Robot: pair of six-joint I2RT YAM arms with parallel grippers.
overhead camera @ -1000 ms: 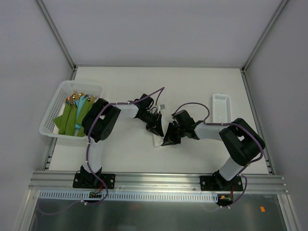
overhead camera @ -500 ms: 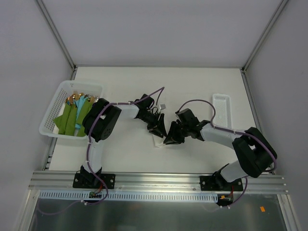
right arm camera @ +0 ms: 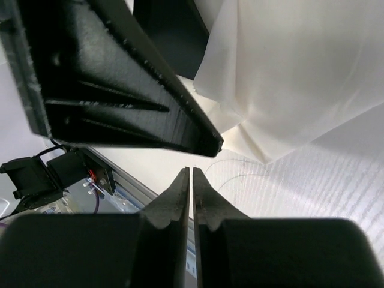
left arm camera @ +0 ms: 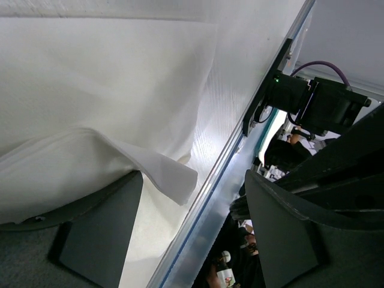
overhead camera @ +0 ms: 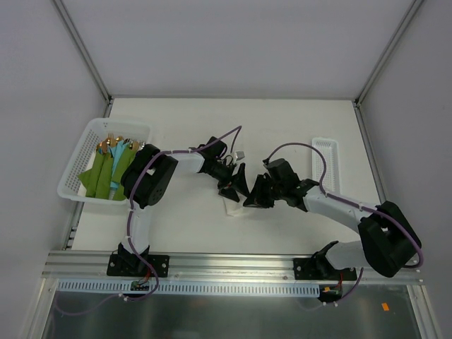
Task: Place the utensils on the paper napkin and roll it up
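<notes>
A: Looking at the napkin (left arm camera: 108,84), we see soft white paper, creased, one flap draped over a finger (left arm camera: 99,234) of our left gripper (overhead camera: 236,183), which is spread wide and grips nothing.

B: It lies on the table (overhead camera: 183,127) between both grippers. Its loose corner points at the near rail (left arm camera: 207,207); we cannot tell its long axis. Our right gripper (right arm camera: 190,174) is clenched.

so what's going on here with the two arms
Both arms meet mid-table over the white paper napkin. The left arm has its jaws open, with a loose fold of the napkin lying against one of them. The right arm has its jaws shut, with nothing seen between them. The black utensils show in no view, so how far the rolling has got cannot be judged. The basket of green cloths sits far left.
</notes>
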